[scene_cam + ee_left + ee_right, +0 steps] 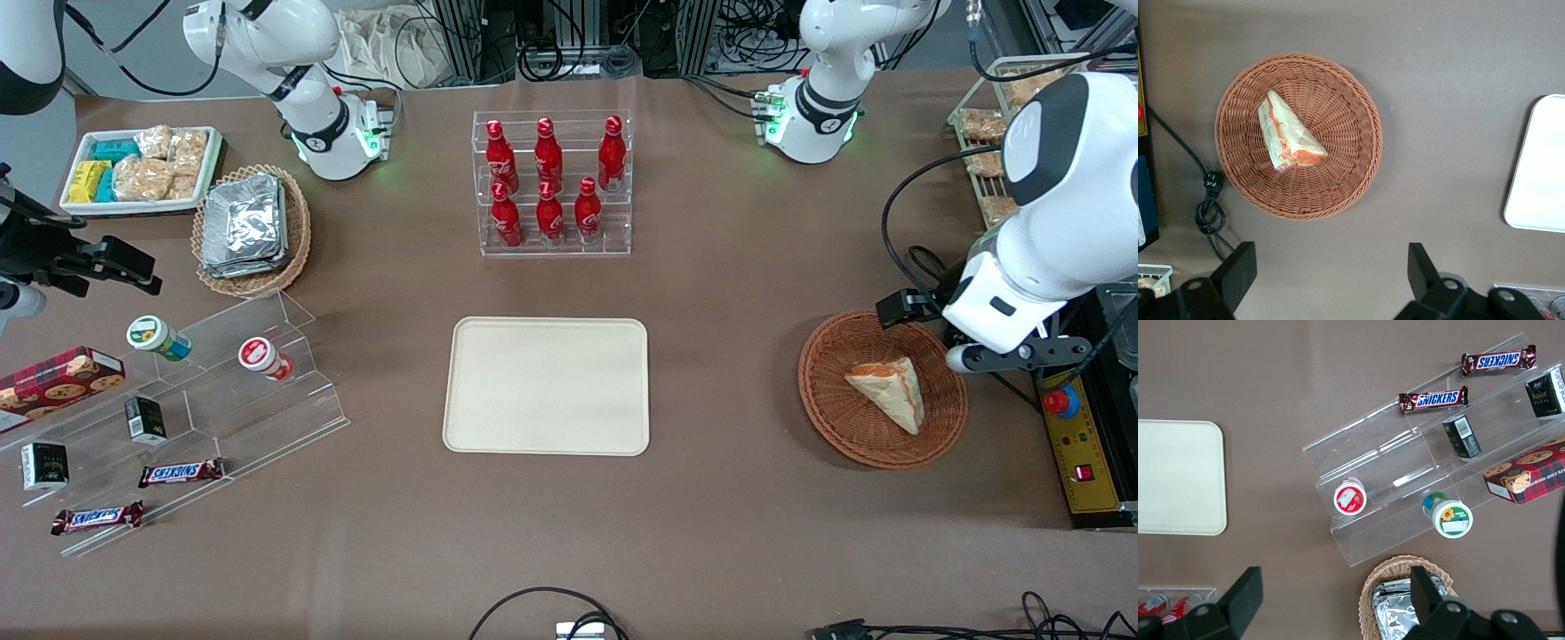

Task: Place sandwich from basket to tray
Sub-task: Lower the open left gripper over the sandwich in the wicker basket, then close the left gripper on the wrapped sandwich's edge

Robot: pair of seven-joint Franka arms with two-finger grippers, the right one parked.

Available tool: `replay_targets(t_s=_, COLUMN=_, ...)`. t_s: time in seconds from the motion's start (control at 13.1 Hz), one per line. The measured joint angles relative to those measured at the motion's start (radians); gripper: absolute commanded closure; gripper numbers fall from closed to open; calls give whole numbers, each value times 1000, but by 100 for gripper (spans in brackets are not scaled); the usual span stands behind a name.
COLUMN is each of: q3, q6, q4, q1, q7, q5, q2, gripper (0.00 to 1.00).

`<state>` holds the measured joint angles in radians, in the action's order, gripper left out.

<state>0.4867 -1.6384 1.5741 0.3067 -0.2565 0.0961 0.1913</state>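
One sandwich in one wicker basket | one cream tray bare | gripper spread wide, hovering above, sandwich clear of both fingers

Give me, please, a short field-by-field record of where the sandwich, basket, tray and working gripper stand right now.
sandwich: lying in the basket, not gripped
basket: on the table toward the working arm's end, holding only the sandwich
tray: mid-table, nearer the front camera than the bottle rack, nothing on it
gripper: open, hovering above the table beside the basket, touching nothing
task stage: pick not yet started
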Motion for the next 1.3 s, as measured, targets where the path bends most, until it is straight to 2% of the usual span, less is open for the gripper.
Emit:
replay_targets(t_s=0.38, q3=-9, q6=21, q4=-11, q1=2, q7=-6, q5=1, q2=26, gripper=0)
replay_targets(t_s=0.69, q3=-23, q6=16, q4=-11, q1=17, q7=-48, q5=2, q2=109, gripper=0)
replay_targets(t_s=0.92, q3=-24, q6=-60, q4=23, q1=46, q7=-216, q5=2, q2=150, gripper=0)
replay_targets(t_s=1.3, q3=-24, q6=-298, q4=187, q1=100, q7=-579, q5=1, q2=154, gripper=0)
